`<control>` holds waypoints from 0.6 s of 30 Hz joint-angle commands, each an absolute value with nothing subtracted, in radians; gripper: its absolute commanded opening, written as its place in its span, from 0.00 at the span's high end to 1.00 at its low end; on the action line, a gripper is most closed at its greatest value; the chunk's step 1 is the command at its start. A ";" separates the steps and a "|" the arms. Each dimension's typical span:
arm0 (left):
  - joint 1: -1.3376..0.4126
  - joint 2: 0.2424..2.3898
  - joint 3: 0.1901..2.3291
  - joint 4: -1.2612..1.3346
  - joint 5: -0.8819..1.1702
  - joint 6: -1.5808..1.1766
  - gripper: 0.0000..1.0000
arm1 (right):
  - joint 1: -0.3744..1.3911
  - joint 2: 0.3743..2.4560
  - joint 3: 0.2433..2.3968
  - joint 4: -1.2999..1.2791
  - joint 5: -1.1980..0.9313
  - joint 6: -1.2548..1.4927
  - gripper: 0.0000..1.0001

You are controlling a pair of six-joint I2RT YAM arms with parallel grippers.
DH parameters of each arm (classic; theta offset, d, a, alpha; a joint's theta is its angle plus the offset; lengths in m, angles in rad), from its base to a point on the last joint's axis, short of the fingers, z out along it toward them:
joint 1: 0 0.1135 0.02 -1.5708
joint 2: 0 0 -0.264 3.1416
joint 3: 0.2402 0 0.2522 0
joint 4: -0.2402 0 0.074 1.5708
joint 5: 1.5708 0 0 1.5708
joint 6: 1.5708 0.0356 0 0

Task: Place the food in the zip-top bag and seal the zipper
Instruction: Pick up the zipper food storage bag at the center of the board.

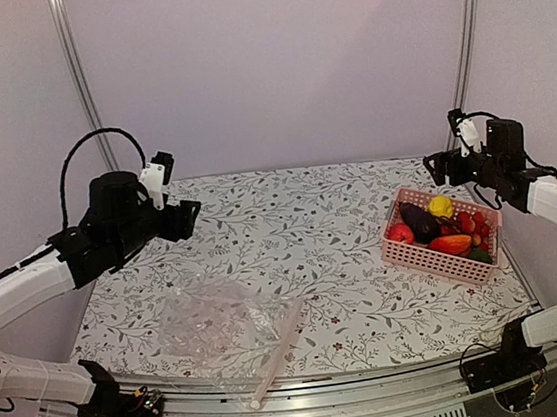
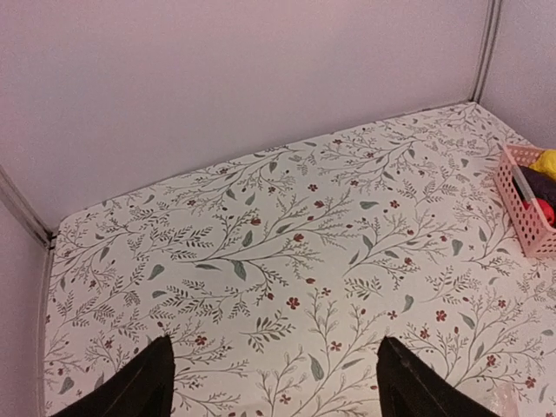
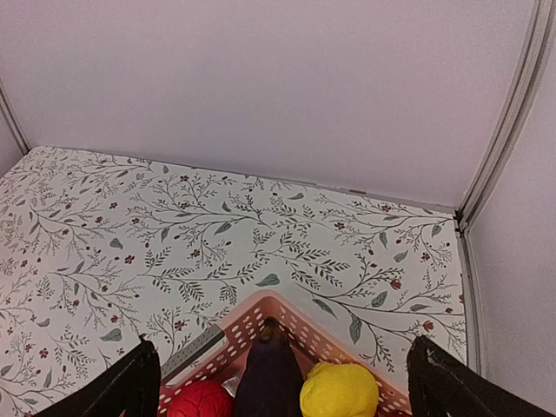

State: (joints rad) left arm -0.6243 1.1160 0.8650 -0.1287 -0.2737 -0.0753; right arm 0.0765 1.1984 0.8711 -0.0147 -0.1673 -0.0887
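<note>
Clearly the right fingers, spread wide and empty, hover over the food heaped in the pink basket, whereas the zip-top bag lies flat well apart at the near-left of the table, nearer the less widely open, empty left fingers.

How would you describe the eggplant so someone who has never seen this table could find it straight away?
Look to the right side of the floral table, where a pink lattice basket holds toy food. The eggplant lies in it between a red fruit and the yellow lemon. It is the only dark purple, almost black piece among bright ones.
</note>
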 commanded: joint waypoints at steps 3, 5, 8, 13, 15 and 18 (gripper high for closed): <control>-0.900 1.248 0.995 -0.246 -0.439 -0.090 0.23 | 0.060 1.167 0.805 0.055 -0.195 -0.108 0.01; -0.996 1.325 1.070 -0.330 -0.505 -0.135 0.23 | 0.058 1.164 0.794 0.057 -0.207 -0.140 0.01; -1.123 1.459 1.208 -0.492 -0.606 -0.242 0.22 | 0.052 1.154 0.781 0.060 -0.220 -0.188 0.01; -1.289 1.664 1.392 -0.703 -0.716 -0.392 0.20 | 0.039 1.136 0.775 0.056 -0.250 -0.217 0.01; -1.332 1.740 1.455 -0.793 -0.727 -0.450 0.20 | 0.033 1.128 0.776 0.054 -0.268 -0.223 0.01; -1.372 1.832 1.507 -0.886 -0.739 -0.516 0.22 | 0.026 1.119 0.774 0.051 -0.294 -0.230 0.01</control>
State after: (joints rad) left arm -1.3270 1.7435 1.4509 -0.6590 -0.6704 -0.3767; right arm 0.0395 1.1423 0.7914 0.0391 -0.2432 -0.2028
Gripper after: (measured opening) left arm 0.792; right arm 0.989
